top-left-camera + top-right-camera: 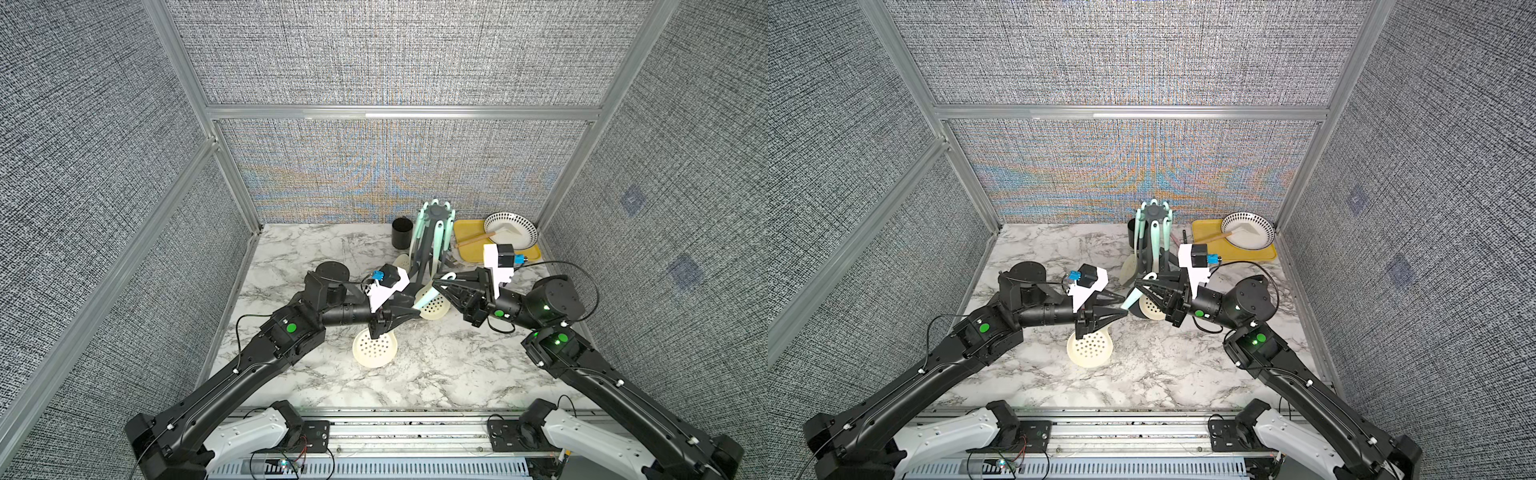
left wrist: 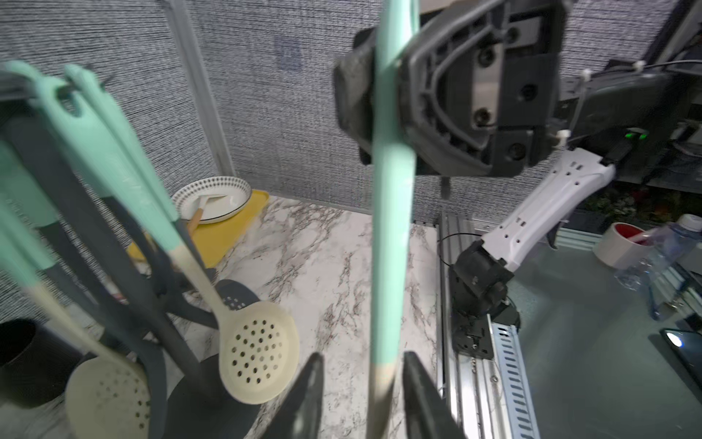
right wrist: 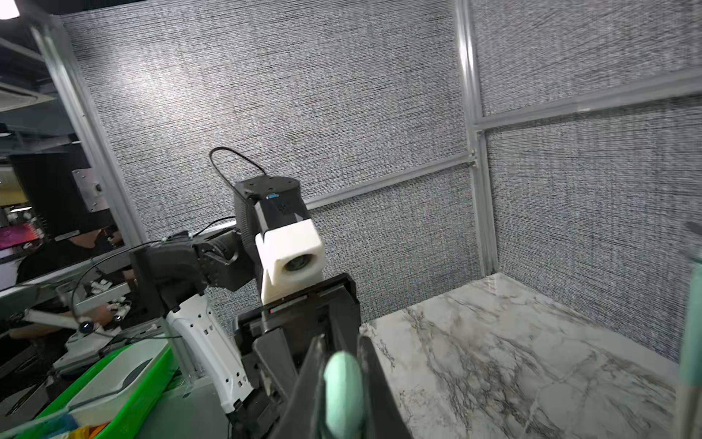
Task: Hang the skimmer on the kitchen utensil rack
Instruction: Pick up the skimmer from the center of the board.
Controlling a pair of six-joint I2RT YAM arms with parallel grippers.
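Skimmer [image 1: 374,348] looks light and stiff, its smooth mint handle [image 2: 391,213] likely to swivel in a pinch, so hold near the hanging end. The right gripper [image 3: 342,365] is clamped there, head hanging below it. The left gripper [image 2: 362,359] stands parted around the lower handle, the kitchen utensil rack [image 1: 435,212] just beyond.

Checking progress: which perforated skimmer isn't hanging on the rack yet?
The skimmer clamped by its mint handle in the right pincer; the others hang on the kitchen utensil rack.
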